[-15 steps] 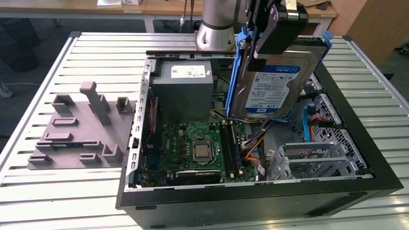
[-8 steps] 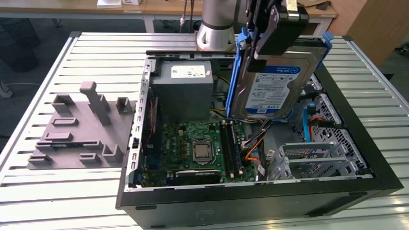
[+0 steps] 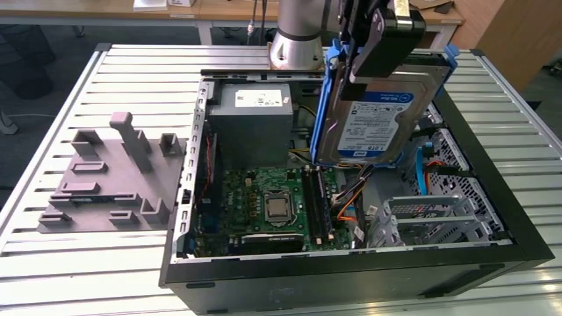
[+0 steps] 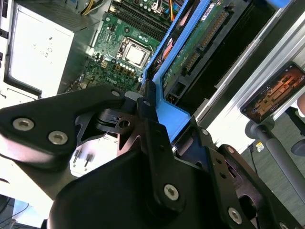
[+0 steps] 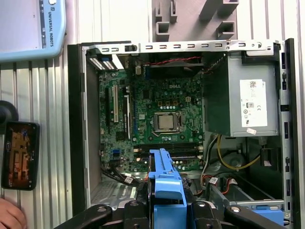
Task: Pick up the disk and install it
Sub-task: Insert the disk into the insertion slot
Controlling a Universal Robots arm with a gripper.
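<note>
Gripper point(image 3: 356, 69) is clamping the disk point(image 3: 373, 122) by the upper edge of its blue carrier bracket point(image 3: 327, 112), jaws closed tight on the plastic. In the second wrist view the fingers point(image 4: 147, 124) are pinching that bracket's rim.

Disk is hanging on edge, label facing the near side. It is in the air above the open computer case point(image 3: 351, 270), over the far part toward the exterior view's right, touching nothing inside.

Judging: gripping by the bracket is keeping the drive body free and its lower edge aimed down into the case.

Silver drive cage point(image 3: 435, 217) is sitting below and nearer. Power supply point(image 3: 255, 125) and motherboard point(image 3: 268, 204) are lying to the exterior view's left of the disk.

Case is lying side-open on the slatted table point(image 3: 79, 263), giving reach from above. Grey fixture point(image 3: 110, 178) is standing well apart at the exterior view's left.
</note>
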